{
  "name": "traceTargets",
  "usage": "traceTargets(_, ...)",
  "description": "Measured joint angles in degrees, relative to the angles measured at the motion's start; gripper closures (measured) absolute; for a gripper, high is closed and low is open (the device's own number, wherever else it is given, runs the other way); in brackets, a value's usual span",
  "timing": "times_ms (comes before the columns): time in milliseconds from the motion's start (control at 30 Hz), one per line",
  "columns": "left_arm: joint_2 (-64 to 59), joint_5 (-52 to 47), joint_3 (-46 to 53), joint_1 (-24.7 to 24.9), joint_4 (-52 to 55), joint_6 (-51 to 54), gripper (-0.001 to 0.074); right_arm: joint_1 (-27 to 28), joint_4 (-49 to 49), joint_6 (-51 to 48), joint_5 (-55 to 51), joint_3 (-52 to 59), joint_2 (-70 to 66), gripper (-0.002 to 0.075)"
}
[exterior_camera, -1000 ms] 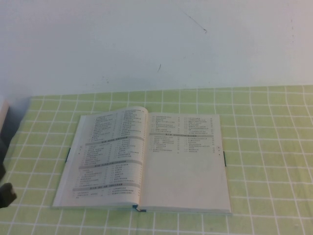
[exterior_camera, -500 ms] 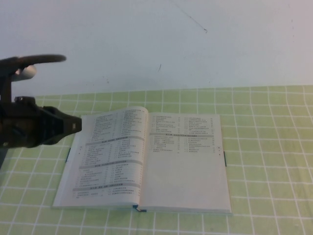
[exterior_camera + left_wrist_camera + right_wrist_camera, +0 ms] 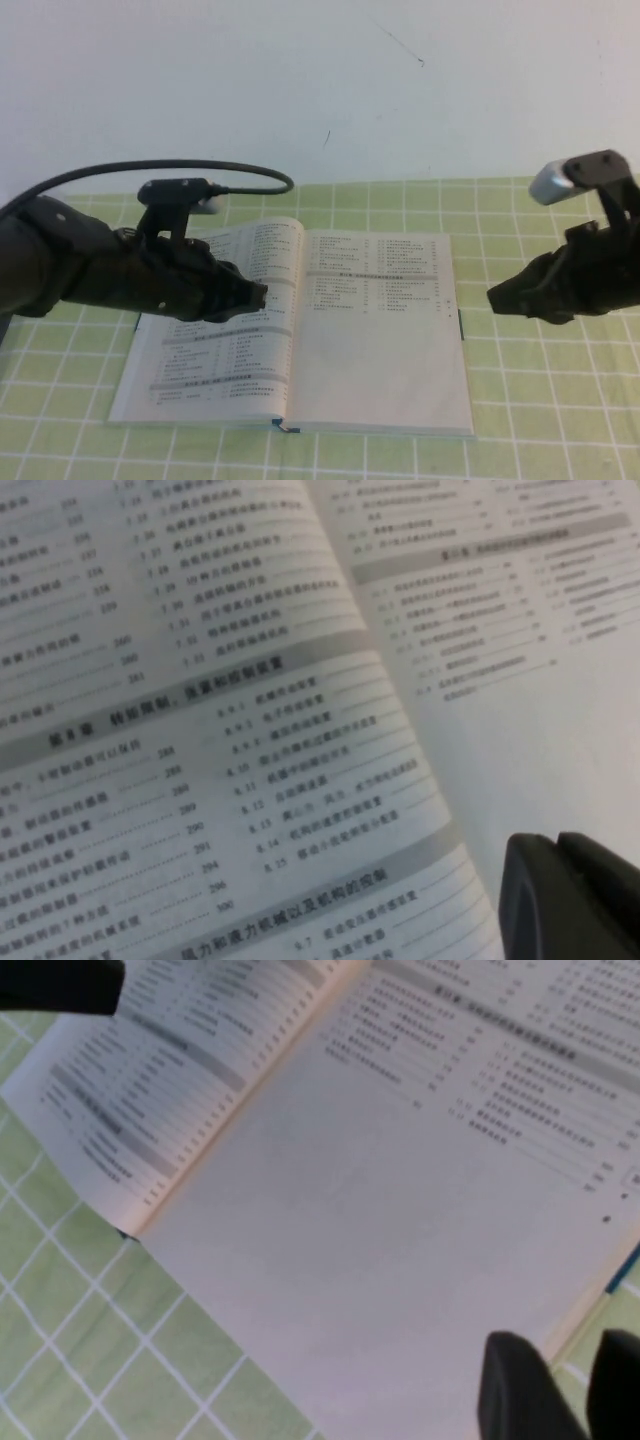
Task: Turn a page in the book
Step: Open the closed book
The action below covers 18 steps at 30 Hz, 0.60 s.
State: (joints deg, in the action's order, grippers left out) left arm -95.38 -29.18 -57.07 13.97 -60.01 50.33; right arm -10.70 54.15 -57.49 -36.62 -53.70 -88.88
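Book (image 3: 300,330): thick volume with dark teal cover edges, lay open and flat at the centre of the green checked tablecloth (image 3: 540,380), spine running from 12 to 6 o'clock in the high view. Both exposed sides were white and printed in small black text.

Page (image 3: 385,330): the right-hand leaf, lay flat on the block beneath it. Two columns of list text filled its upper part (toward 12 o'clock); its lower half was blank. No corner or edge appeared lifted.

Left-hand page (image 3: 215,330): covered nearly top to bottom in list text broken by grey heading bands, curving down into the gutter.

Left gripper (image 3: 255,294): reached in from 9 o'clock and hung above the left-hand page, its tip short of the gutter. Its fingers appeared drawn together and held nothing (the left wrist view showed two dark fingertips touching over the print). A black cable (image 3: 200,172) arched over the arm.

Right gripper (image 3: 497,297): entered from 3 o'clock, poised just beyond the book's outer right edge, apart from the paper. In the right wrist view two dark fingertips (image 3: 520,1380) stood slightly apart with a gap between them, grasping nothing, above the page's outer margin.

Wall (image 3: 320,90): plain white, behind the table at 12 o'clock.
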Motion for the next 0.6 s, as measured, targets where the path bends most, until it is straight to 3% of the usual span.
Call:
traceTargets(67, -2.1, 1.1, 0.0, 0.2, 0.0, 0.2, 0.0739, -1.0, 0.0, 0.0, 0.3, -1.2, -3.5, 0.0550)
traceTargets(267, -6.3, 2.2, -0.2, 0.2, 0.0, 0.8, 0.0739, -1.5, 0.6, 0.0, -0.8, -4.6, -12.6, 0.0354)
traceTargets(600, -9.4, 2.2, -0.3, 0.2, 0.0, 1.0, 0.0739, -1.5, 3.0, 2.6, -2.3, -10.2, -24.4, 0.0314)
